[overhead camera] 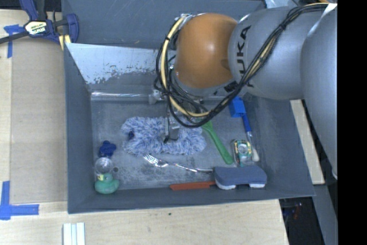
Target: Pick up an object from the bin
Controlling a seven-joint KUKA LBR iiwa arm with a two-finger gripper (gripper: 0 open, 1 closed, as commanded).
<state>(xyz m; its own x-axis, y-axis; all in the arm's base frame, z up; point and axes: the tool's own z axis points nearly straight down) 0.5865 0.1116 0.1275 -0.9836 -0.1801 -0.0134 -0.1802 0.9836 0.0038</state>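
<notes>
In the middle of the grey bin [77, 140], the tool [171, 135] points straight down into a shaggy blue-and-white cloth [140, 133] beside a metal fork [163, 163], likely because its loose pile gives an easy pinch; I cannot tell whether the tool is apart or together.

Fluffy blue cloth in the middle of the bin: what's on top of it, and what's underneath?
On top of the fluffy blue cloth the robot's gripper is down on its middle. A metal fork lies beside its near edge. Whatever is underneath cannot be seen, since the cloth covers it.
</notes>
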